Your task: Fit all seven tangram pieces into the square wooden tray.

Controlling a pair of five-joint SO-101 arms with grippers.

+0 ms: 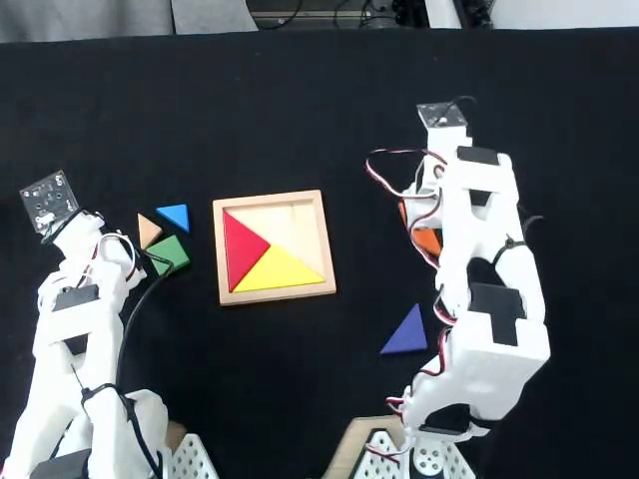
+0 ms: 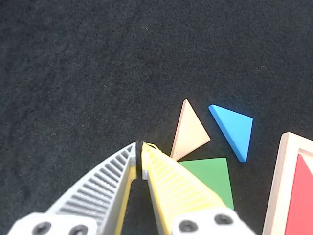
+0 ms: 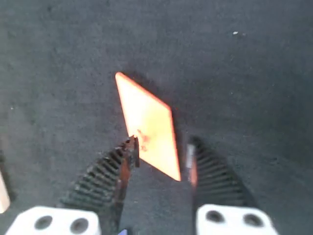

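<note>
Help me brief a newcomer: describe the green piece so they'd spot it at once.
Find the tray mid-table. On its side toward the left arm lie three small pieces. The green piece is the one nearest the arms' bases, and the only square beside a tan triangle and a blue triangle.

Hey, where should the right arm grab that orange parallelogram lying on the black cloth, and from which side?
Probably across its two long parallel edges, near the middle, coming straight down from above. The orange parallelogram lies flat on the cloth, so only its thin edges offer grip, and parallel edges clamp squarely. The right gripper is open, straddling one end.
</note>
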